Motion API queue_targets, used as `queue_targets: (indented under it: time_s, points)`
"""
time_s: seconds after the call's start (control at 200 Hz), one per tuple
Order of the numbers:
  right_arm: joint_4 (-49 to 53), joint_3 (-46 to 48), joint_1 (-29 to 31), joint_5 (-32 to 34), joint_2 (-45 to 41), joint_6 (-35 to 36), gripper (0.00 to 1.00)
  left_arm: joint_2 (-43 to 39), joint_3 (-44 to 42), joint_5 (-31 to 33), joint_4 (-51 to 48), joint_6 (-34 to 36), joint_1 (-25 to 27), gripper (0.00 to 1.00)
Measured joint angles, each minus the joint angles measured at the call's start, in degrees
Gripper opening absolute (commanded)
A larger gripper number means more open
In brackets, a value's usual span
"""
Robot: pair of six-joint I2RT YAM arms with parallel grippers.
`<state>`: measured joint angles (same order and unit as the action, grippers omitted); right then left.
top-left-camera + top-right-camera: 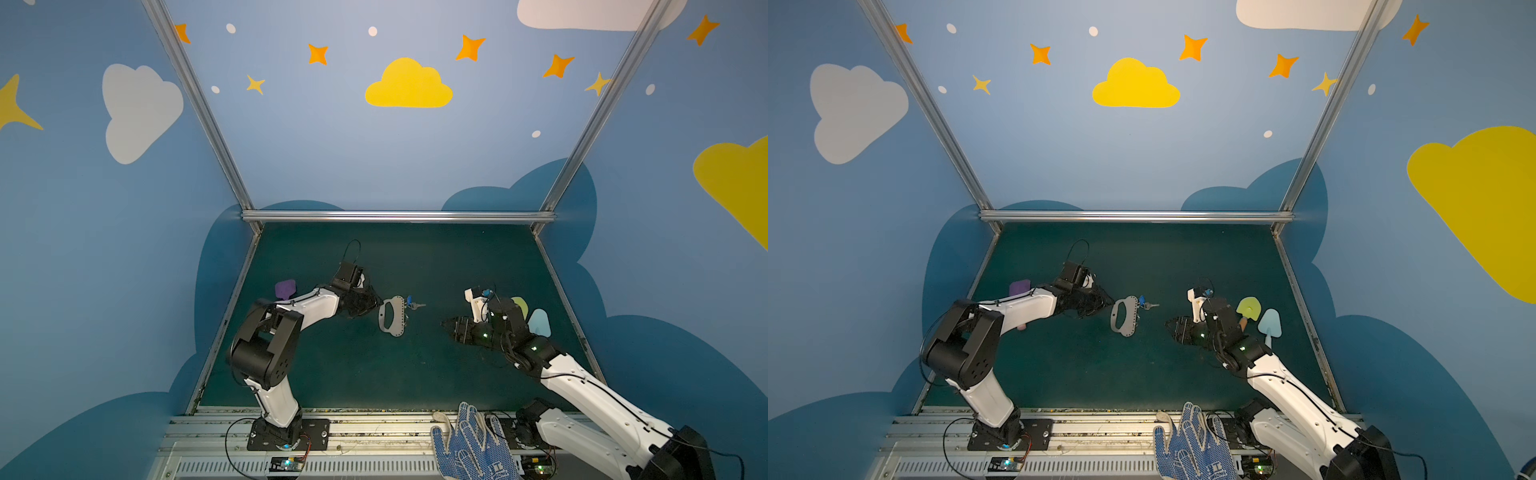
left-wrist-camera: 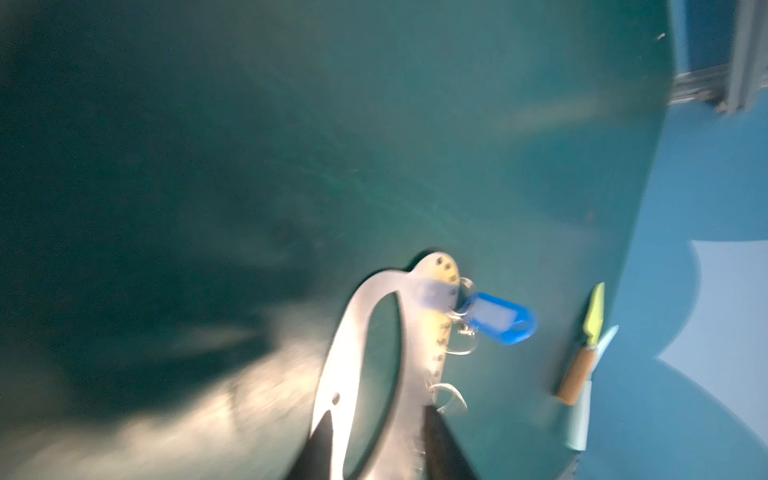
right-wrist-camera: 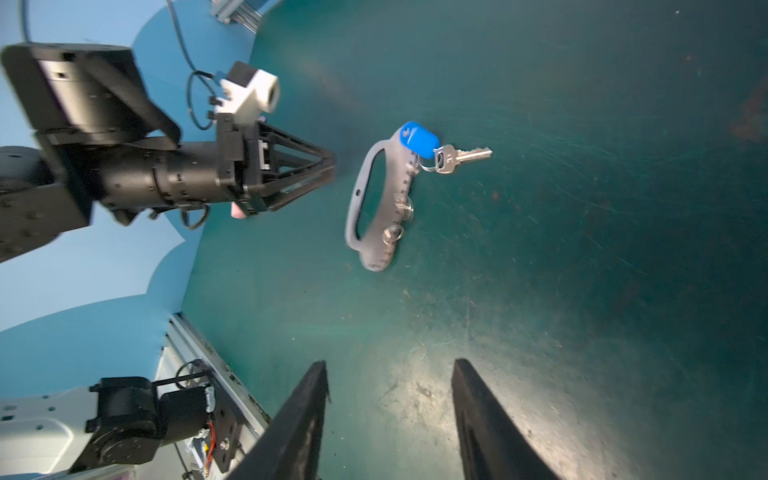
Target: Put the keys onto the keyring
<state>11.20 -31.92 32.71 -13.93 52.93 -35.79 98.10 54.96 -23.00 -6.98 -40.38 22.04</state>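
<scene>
Glove (image 1: 469, 444) lies nearest, well short of keyring (image 1: 391, 316); keys (image 1: 414, 304) touch keyring's far end. Left gripper (image 3: 333, 165) sits just beside keyring, right gripper (image 3: 388, 362) farther off, both part-open, empty. Green spatula (image 1: 1249, 308) lies right of keyring, partly behind arm.

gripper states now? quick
Left gripper: jaws open, beside the flat grey D-shaped keyring plate, not gripping it.
Right gripper: jaws open, empty.

Dark green tabletop (image 1: 374, 374), keyring (image 1: 400, 316) and keys (image 1: 410, 301) touching mid-table, purple spatula (image 1: 285, 288) left, green spatula (image 1: 1249, 307), blue spatula (image 1: 1270, 322) right
</scene>
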Motion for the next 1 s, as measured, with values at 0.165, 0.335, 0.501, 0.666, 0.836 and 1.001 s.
queue_targets:
  time_s: [0.165,0.335,0.501,0.666,0.836,1.001]
  points:
    - [3.74,-1.66,-0.24,3.67,1.62,1.7,0.77,-7.13,-0.85,7.32,-5.27,1.51,-0.42,1.0]
    - [9.53,-6.34,-1.27,10.56,5.53,4.0,0.85,-13.51,-0.74,17.22,-12.22,2.75,-0.81,1.0]
    - [15.34,-11.93,-2.03,19.96,10.62,6.67,0.85,-17.11,-0.7,26.43,-18.34,3.76,-1.55,1.0]
    - [17.86,-13.86,-3.74,29.03,12.44,9.31,0.85,-17.68,1.6,33.73,-23.82,5.38,-4.17,1.0]
    - [14.43,-12.9,-5.79,38.01,11.19,13.88,0.85,-18.84,2.1,40.35,-24.17,10.19,-6.16,1.0]
    - [-1.46,-3.06,-8.48,44.89,6.6,21.18,0.87,-23.56,-4.04,45.62,-14.62,18.8,-6.99,1.0]
